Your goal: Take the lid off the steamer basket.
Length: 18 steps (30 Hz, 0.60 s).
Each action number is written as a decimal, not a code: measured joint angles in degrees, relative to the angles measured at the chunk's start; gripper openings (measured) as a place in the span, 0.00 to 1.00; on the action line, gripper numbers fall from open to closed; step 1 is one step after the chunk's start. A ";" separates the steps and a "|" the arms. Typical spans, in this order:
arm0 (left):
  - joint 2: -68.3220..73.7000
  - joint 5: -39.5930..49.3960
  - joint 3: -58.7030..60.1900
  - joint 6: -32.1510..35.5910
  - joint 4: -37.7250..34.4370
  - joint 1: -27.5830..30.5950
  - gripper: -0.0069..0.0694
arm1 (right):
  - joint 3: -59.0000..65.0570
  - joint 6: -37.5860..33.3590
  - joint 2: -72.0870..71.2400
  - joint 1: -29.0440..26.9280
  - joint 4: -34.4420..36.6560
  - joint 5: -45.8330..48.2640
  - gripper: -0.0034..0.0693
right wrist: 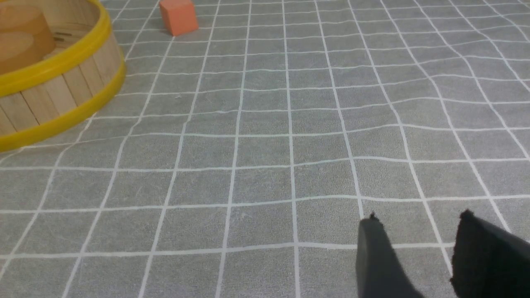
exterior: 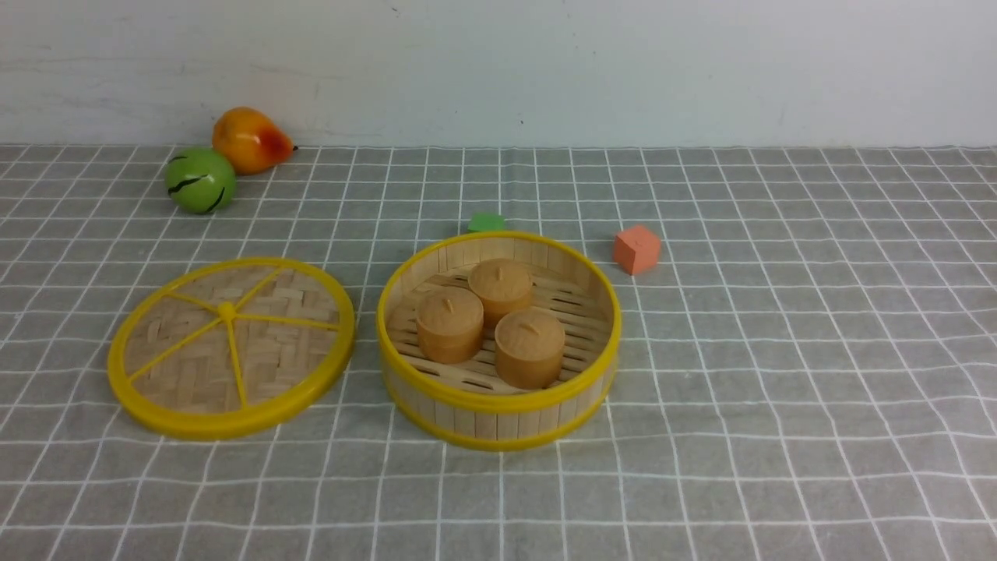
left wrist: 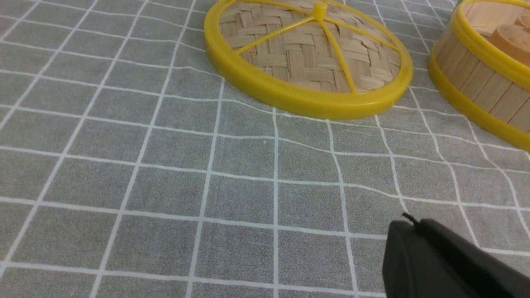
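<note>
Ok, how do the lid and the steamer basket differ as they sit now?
The lid is a flat woven disc with yellow spokes and a centre knob; the steamer basket is a deeper tub with upright slat walls. The lid carries nothing; the basket holds three brown buns. The lid lies to the basket's left, apart from it. Both are round, tan bamboo, yellow-rimmed.

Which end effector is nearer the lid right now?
Left. The left end effector has the lid just ahead in its wrist view, apart from it. The right end effector sees only the steamer basket and an orange cube.
</note>
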 joint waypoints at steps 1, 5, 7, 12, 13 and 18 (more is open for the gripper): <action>0.00 0.06 0.00 1.31 -0.54 0.00 0.07 | 0.00 0.00 0.00 0.00 0.00 0.00 0.38; 0.00 0.11 0.00 3.28 -1.63 0.00 0.07 | 0.00 0.00 0.00 0.00 0.00 0.00 0.38; 0.00 0.11 0.00 3.38 -2.34 0.00 0.07 | 0.00 0.00 0.00 0.00 0.00 0.00 0.38; 0.00 0.11 0.00 3.42 -6.21 0.00 0.07 | 0.00 0.00 0.00 0.00 0.00 0.00 0.38; 0.00 0.17 0.00 3.42 -6.37 0.00 0.07 | 0.00 0.00 0.00 0.00 0.00 0.00 0.38; 0.00 0.17 0.00 3.42 -6.62 0.00 0.07 | 0.00 0.00 0.00 0.00 0.00 0.00 0.38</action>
